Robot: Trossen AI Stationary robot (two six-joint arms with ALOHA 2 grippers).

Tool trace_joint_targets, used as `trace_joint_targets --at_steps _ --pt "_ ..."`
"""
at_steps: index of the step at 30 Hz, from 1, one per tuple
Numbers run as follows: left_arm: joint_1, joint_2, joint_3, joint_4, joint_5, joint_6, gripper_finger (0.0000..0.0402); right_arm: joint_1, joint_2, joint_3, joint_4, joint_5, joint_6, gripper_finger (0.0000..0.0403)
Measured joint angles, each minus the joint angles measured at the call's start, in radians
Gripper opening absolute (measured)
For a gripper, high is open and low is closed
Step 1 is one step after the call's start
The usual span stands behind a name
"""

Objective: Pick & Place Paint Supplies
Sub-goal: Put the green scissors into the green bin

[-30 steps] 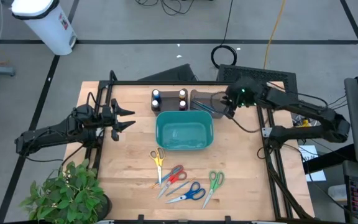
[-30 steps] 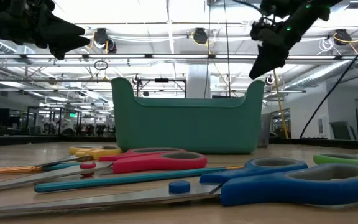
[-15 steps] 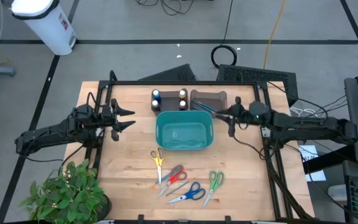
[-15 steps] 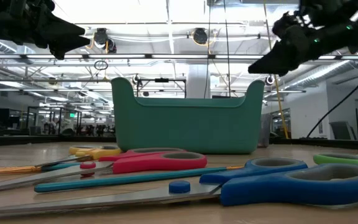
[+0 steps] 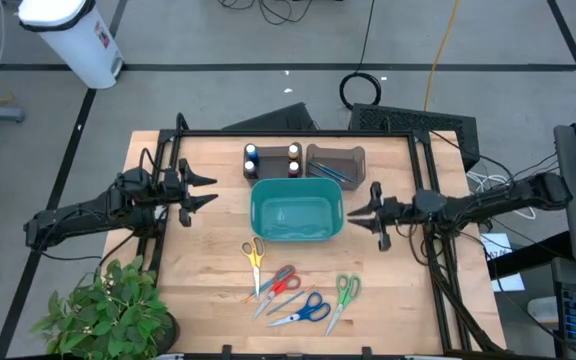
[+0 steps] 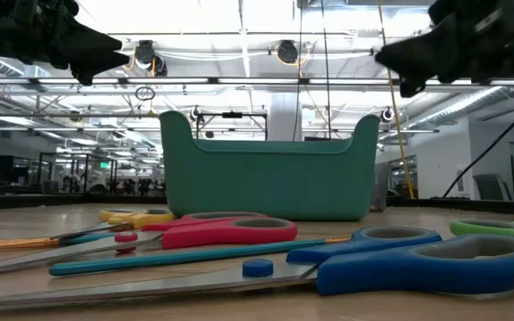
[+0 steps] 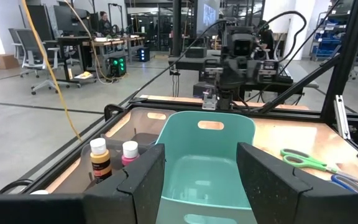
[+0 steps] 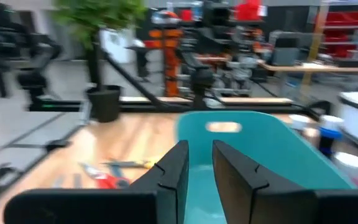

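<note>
While the right tool (image 5: 360,215) is hovering just right of the bin (image 5: 296,212), fingers narrowly apart and holding nothing, the left tool (image 5: 208,189) is waiting left of it, fingers apart. Bottles (image 5: 272,159) and brushes (image 5: 336,173) are sitting behind the bin.

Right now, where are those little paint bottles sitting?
In the high view the paint bottles stand at the table's far edge, just behind the teal bin and left of the dark tray holding the paintbrushes.
</note>
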Motion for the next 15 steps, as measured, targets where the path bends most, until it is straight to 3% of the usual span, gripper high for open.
trace_joint_targets --at_steps 7,15 --pt "0.000 0.000 0.000 0.000 0.000 0.000 0.0207 0.145 0.090 0.000 0.122 0.000 -0.001 0.0061" --pt "0.000 0.000 0.000 0.000 0.000 0.000 0.0207 0.275 0.307 0.002 0.402 0.003 0.007 0.0061"
